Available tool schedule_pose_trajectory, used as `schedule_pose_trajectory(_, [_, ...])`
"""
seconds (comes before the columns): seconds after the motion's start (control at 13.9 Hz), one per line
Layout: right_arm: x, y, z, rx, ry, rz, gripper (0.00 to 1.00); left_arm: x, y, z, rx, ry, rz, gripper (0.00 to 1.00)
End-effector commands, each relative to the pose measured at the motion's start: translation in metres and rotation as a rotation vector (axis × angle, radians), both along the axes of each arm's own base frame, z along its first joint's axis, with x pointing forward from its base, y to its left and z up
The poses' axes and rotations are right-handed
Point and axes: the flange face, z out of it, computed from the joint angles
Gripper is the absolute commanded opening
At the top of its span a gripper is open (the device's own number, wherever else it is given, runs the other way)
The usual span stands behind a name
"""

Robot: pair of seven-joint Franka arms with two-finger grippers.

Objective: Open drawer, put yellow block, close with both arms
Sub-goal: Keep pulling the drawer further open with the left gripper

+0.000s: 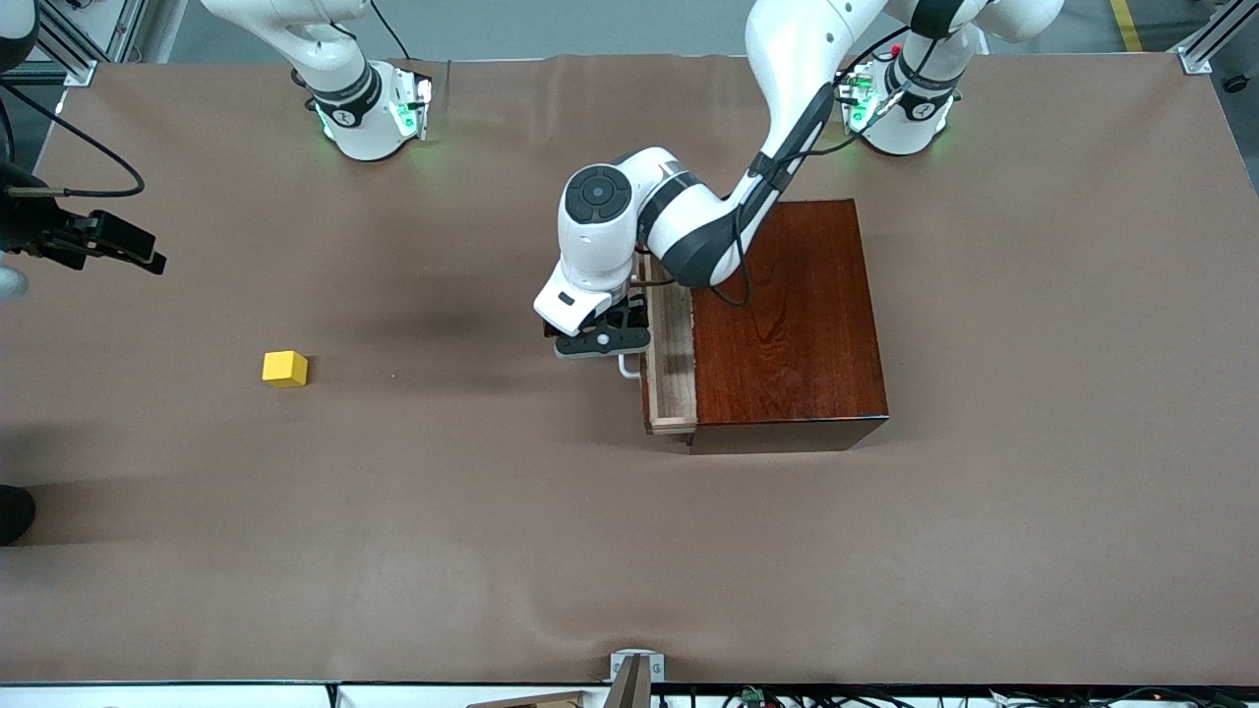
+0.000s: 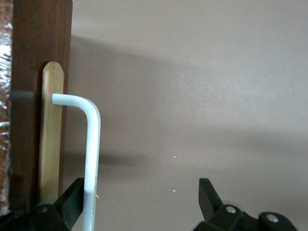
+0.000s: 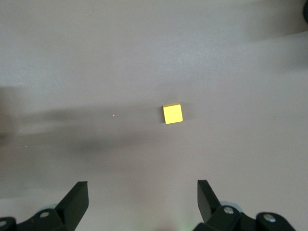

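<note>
The dark reddish-brown wooden box (image 1: 787,315) stands toward the left arm's end of the table. Its pale-wood drawer (image 1: 671,344) is pulled out a short way. My left gripper (image 1: 602,339) is open at the white handle (image 1: 628,369). In the left wrist view the handle bar (image 2: 91,144) runs between the open fingers of the left gripper (image 2: 140,190), close against one finger (image 2: 72,197). The yellow block (image 1: 285,369) lies on the table toward the right arm's end. My right gripper (image 3: 143,192) is open and empty, high over the table, with the block (image 3: 173,113) below it.
Brown table cover (image 1: 492,511) all round. A black part with a cable (image 1: 98,241) shows at the front view's edge by the right arm's end. A small metal bracket (image 1: 634,669) sits at the table edge nearest the front camera.
</note>
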Motion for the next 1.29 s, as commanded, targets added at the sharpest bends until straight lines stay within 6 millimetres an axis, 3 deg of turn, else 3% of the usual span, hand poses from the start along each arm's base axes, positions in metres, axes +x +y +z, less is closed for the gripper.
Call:
schedule_pose_trajectory(0.0, [-0.006,-0.001,0.002,-0.012,-0.002,0.007,1.0,-0.005,-0.041,-0.001,-0.177,-0.075,0.043,1.0])
schedule_pose_trajectory(0.07, [-0.006,-0.001,0.002,-0.012,-0.002,0.007,1.0,-0.014,-0.047,0.0,-0.193,-0.055,0.071,1.0])
schedule_pose_trajectory(0.5, [-0.006,-0.001,0.002,-0.012,0.001,0.007,1.0,-0.02,-0.06,0.011,-0.279,-0.083,0.137,1.0])
schedule_pose_trajectory(0.93, [-0.005,-0.003,0.001,-0.014,-0.002,0.004,1.0,-0.017,-0.051,0.013,-0.19,-0.119,0.085,1.0])
schedule_pose_trajectory(1.22, [-0.003,-0.041,0.0,-0.016,-0.031,0.06,1.0,-0.025,-0.048,0.035,-0.14,-0.08,0.086,1.0])
